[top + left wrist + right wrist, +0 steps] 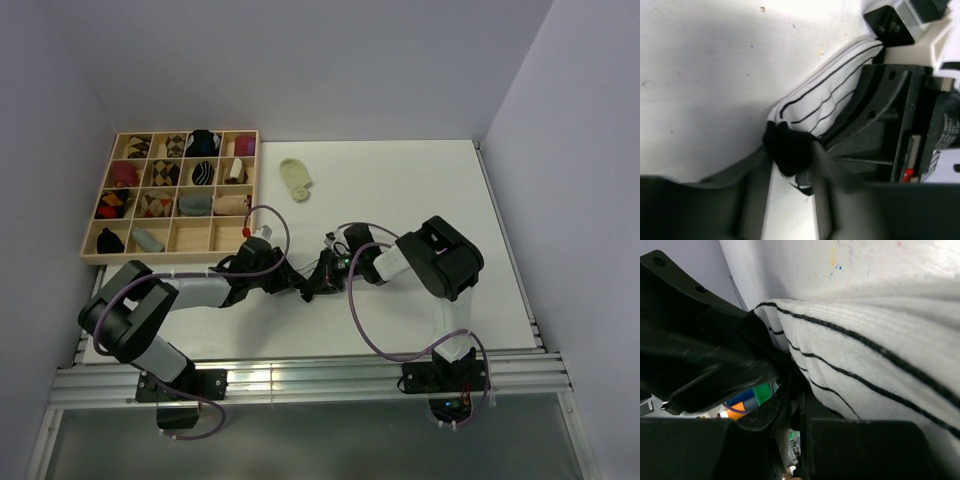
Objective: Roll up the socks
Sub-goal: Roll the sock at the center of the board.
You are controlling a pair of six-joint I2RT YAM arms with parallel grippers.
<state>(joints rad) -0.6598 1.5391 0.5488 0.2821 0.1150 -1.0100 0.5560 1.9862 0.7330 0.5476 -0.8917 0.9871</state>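
I am pinching the black end of the striped sock (830,95) with my left gripper (791,160), its jaws narrow on the cloth, at the near middle of the table. My right gripper (801,415) is pressing against the same sock; I cannot tell whether it is gripping. The roll is looking barely begun. The yellow-green sock (295,178) is lying unrolled, far off, right of the tray (170,255)
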